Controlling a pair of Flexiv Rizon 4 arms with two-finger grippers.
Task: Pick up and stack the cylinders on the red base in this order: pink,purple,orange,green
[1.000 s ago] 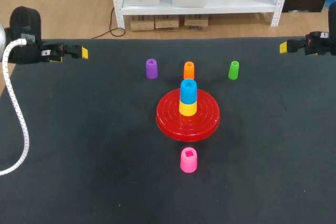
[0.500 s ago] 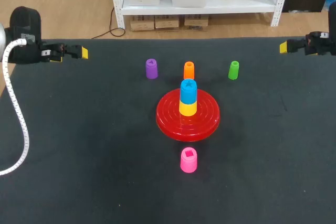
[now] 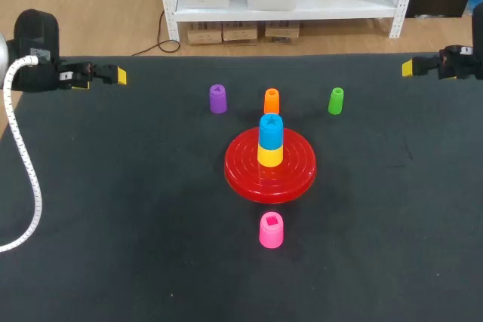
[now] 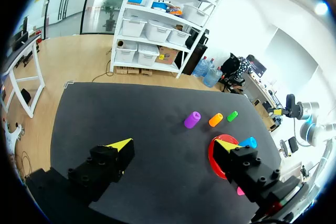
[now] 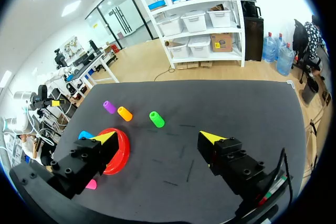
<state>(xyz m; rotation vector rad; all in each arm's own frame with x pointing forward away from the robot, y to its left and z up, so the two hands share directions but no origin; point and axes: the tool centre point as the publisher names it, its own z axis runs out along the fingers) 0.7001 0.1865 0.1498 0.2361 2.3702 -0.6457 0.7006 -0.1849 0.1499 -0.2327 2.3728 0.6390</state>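
Red base (image 3: pixel 241 170) sits mid worktop (image 3: pixel 113 224), carrying yellow cylinder (image 3: pixel 270 155) with blue cylinder (image 3: pixel 271 129) on top. Pink cylinder (image 3: pixel 271 230) stands upright near base, on camera side. Purple cylinder (image 3: pixel 217 99), orange cylinder (image 3: pixel 272 100) and green cylinder (image 3: pixel 336 100) stand in row behind base. Left pincer (image 4: pixel 173 144) and right pincer (image 5: pixel 158 137) sit well apart from base, both spread wide, holding nothing. Likely step: pink pickup, not yet begun. Next move calls for one arm to reach pink and straddle its sides.

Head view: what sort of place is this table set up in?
Most likely a robot manipulation test bench: a black table with the left gripper and right gripper open near its far corners, and a toy stacking set: a red base, with a pink cylinder and purple cylinder loose around it.
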